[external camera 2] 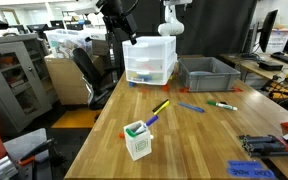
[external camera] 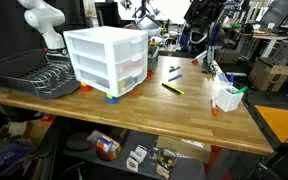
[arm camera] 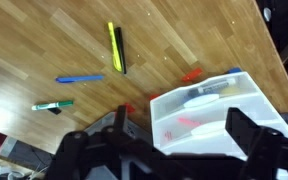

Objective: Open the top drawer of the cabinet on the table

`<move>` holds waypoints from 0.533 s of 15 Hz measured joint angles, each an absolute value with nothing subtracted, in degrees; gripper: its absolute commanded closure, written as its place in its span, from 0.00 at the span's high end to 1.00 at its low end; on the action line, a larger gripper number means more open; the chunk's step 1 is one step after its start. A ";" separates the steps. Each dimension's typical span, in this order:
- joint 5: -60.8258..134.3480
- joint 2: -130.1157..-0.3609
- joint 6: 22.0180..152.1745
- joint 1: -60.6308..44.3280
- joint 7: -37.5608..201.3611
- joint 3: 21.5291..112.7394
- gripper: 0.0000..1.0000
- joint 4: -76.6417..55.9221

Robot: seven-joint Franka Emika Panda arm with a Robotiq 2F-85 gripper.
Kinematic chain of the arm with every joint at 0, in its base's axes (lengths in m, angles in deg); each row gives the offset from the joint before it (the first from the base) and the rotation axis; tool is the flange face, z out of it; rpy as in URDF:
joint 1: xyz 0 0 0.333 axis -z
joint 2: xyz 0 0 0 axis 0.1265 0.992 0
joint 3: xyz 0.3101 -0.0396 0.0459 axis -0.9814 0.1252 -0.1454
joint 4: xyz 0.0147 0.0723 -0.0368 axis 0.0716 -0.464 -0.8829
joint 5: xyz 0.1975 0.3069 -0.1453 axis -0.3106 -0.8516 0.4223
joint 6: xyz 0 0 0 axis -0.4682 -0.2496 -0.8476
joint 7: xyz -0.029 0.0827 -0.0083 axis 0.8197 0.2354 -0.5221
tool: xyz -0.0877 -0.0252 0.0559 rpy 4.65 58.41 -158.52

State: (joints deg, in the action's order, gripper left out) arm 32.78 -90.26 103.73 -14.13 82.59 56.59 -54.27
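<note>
The table (external camera: 184,110) bore the cabinet (external camera: 106,60) (white, three drawers). The top drawer (external camera 2: 150,48) looked shut, flush with the cabinet's front. In front of the cabinet hung the gripper (arm camera: 169,150), jaws spread wide, holding nothing.

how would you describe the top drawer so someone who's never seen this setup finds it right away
On the long wooden table, look for the boxy white plastic cabinet standing beside the black dish rack. It holds three wide, shallow drawers stacked one over another; the top drawer is the uppermost, just under the cabinet's roof, with two like drawers below it.
</note>
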 measured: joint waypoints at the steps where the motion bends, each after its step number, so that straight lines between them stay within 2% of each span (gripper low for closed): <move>1: 29.84 -88.61 104.74 -14.82 82.68 56.59 1.00 -53.54; 8: 3.00 -76.49 111.32 -17.31 85.30 55.05 1.00 -45.38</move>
State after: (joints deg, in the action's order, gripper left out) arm 3.00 -76.49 111.32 -17.31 85.30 55.05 -45.38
